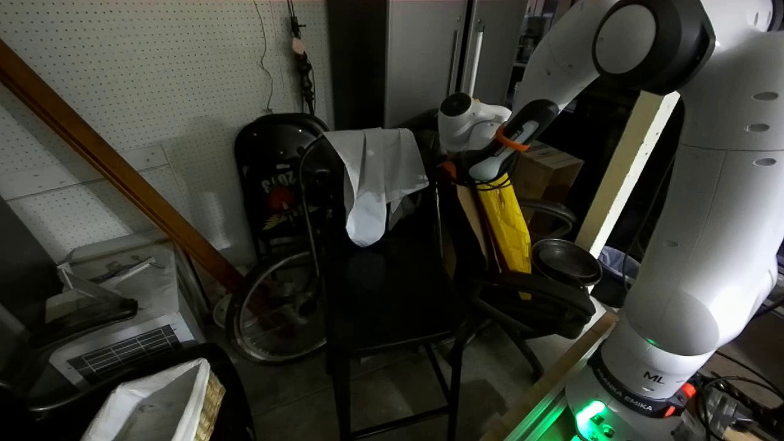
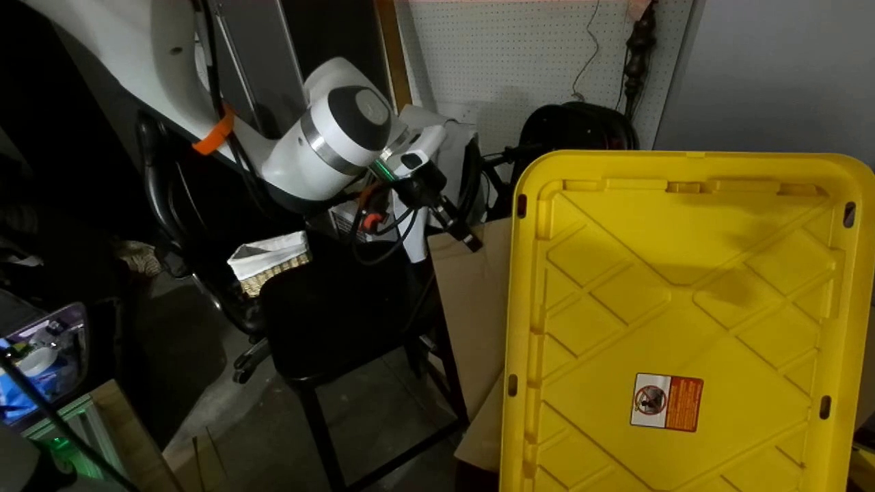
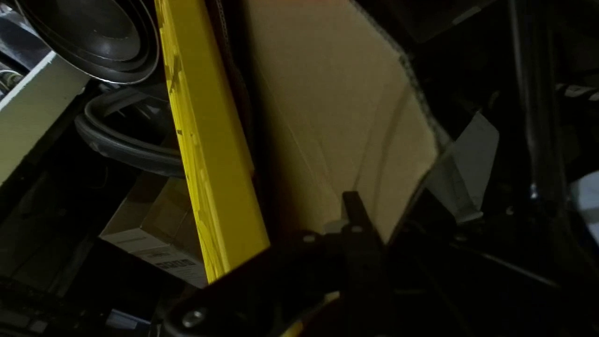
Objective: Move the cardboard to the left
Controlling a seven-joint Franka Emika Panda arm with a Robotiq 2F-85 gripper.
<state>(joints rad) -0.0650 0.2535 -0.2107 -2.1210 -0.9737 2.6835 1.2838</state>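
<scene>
Find the cardboard [image 2: 472, 294] ahead of and below the gripper [image 2: 470, 239]; the jaws are nearly closed, but whether pinching it, cannot tell. Likely light, stiff yet creasable: best to pinch across the exposed edge nearest the gripper, away from the yellow lid [image 2: 677, 328].

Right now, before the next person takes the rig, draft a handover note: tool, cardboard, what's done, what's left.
The tool is near the upper edge of the cardboard; it's nearly closed, but I can't tell whether it's gripping.
Position: the cardboard is beside the yellow lid, partly hidden by it in an exterior view.
Done: the tool is at the cardboard; no leftward shift confirmed.
Left: check the grip, then probably move the cardboard left.
</scene>
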